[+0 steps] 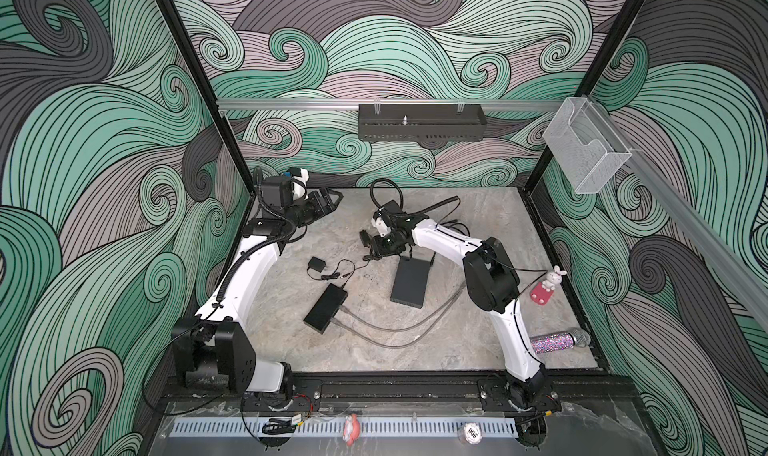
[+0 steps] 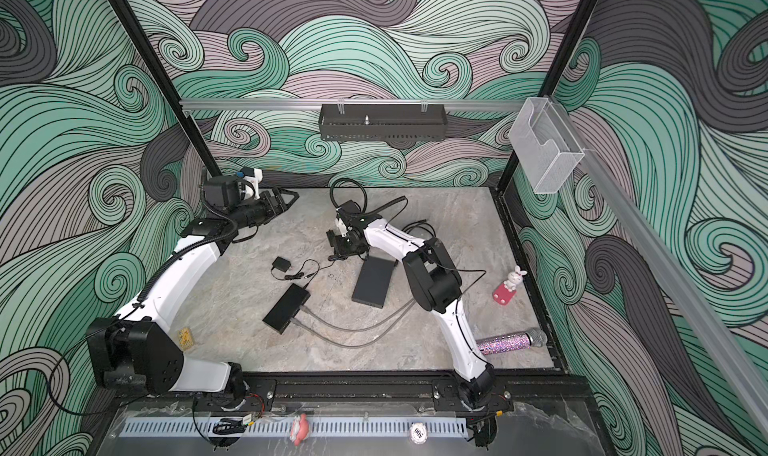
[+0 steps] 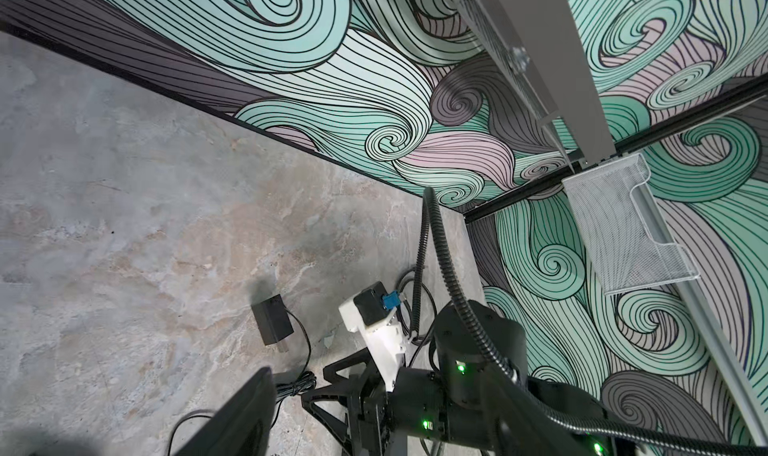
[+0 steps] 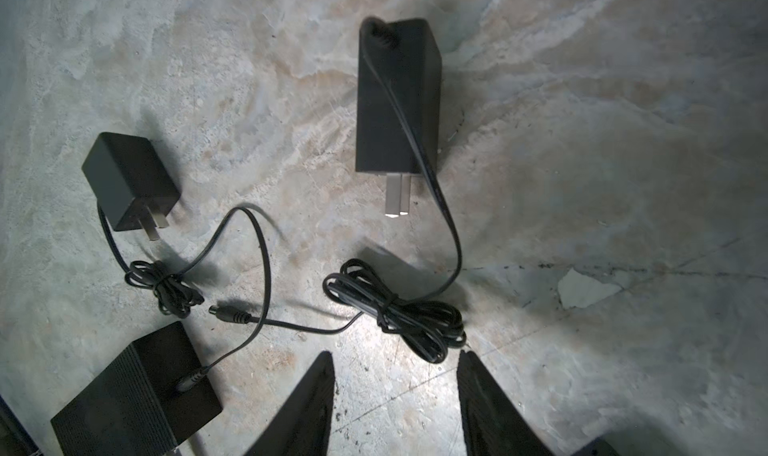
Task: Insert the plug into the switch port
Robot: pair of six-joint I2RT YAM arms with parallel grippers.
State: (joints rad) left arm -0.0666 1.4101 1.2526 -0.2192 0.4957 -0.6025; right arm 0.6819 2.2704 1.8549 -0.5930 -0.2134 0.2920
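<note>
Right claw [image 4: 395, 353] near bundled cord [image 4: 399, 308]

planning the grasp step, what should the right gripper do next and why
Probably move the right gripper across to the loose barrel plug and lower around it. Its jaws stand open and empty over the cord bundle, while the plug lies free on the table, not yet held.
</note>
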